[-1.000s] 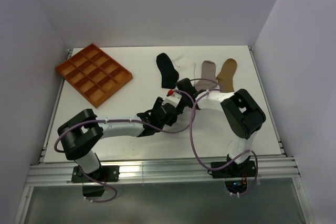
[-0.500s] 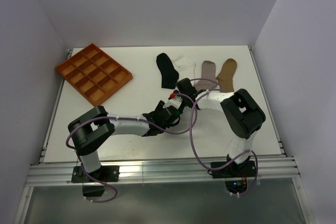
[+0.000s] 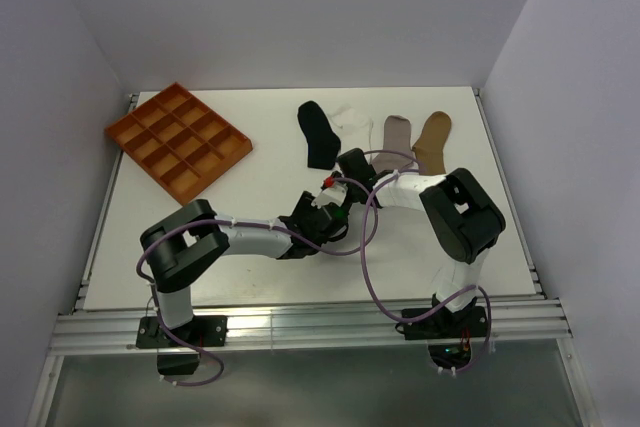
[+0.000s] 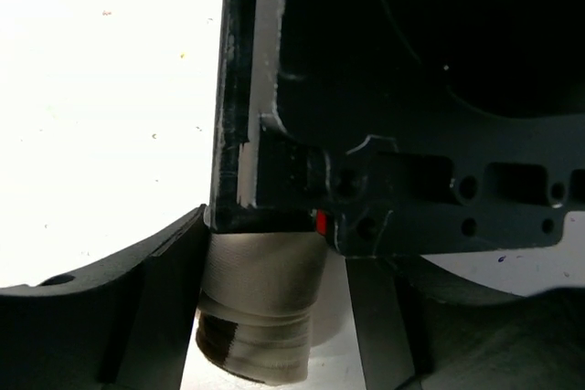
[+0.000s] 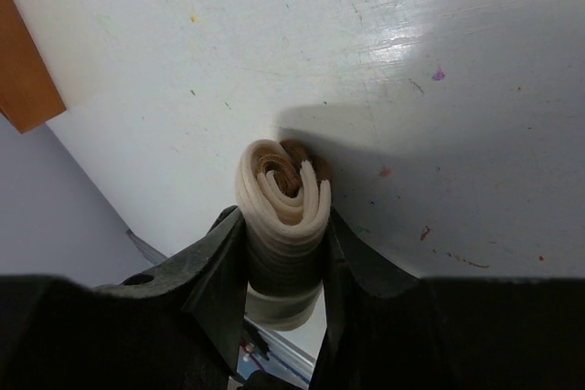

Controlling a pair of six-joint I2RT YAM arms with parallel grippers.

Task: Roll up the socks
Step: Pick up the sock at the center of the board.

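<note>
Clamps the rolled sock [image 5: 279,194] in the right gripper [image 5: 281,218], at six o'clock of the black sock [image 3: 318,135], likely so it cannot unwind, and straddles it loosely with the left gripper [image 4: 274,299], unclenched, ready for tucking.
</note>
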